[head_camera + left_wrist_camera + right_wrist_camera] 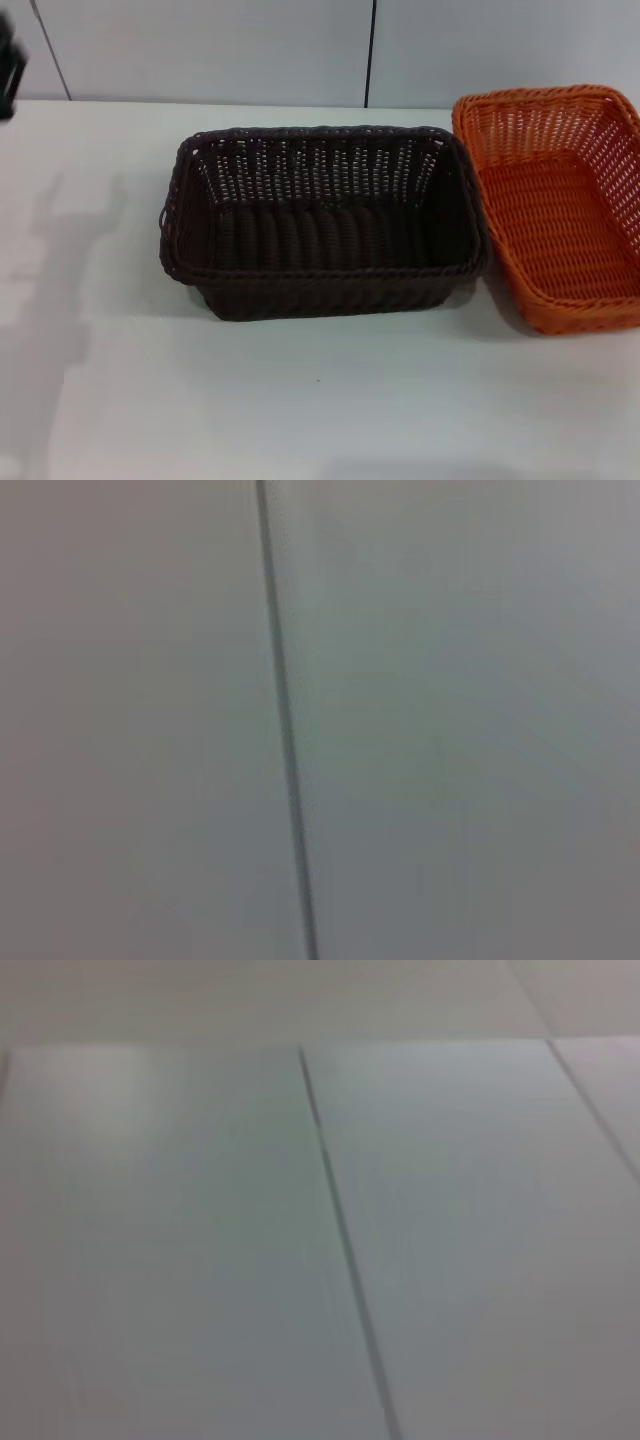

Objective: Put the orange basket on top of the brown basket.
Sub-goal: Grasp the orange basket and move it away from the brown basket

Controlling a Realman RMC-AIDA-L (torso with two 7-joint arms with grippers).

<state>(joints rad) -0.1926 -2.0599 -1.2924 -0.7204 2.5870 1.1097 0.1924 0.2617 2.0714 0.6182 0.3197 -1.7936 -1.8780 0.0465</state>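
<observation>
1. Orange basket (560, 205), rectangular, bright orange woven plastic wicker with sloping openwork sides and braided rim, stands upright on the white bench (300, 400) at the robot's right; its far right side runs out of the head view
2. Brown basket (322, 218), rectangular, very dark brown wicker of like build, stands upright at bench centre, just beside the orange one; their near rims look to be touching or nearly so; both appear empty
3. Neither gripper shows in any view; a dark shape at the head view's upper left edge may be part of the left arm, not certain; both wrist views show only pale panels with dark seams; state of either set of jaws cannot be told
4. Handling, judged: the orange basket should be light and fairly stiff, though openwork walls may flex when pinched; plastic strands may be somewhat slick
5. Hold, judged: pinch the braided rim mid-way along a long side, one jaw inside, one outside; thickest, firmest part
6. Stacking not begun; similar size suggests it will nest or seat on the rim
</observation>
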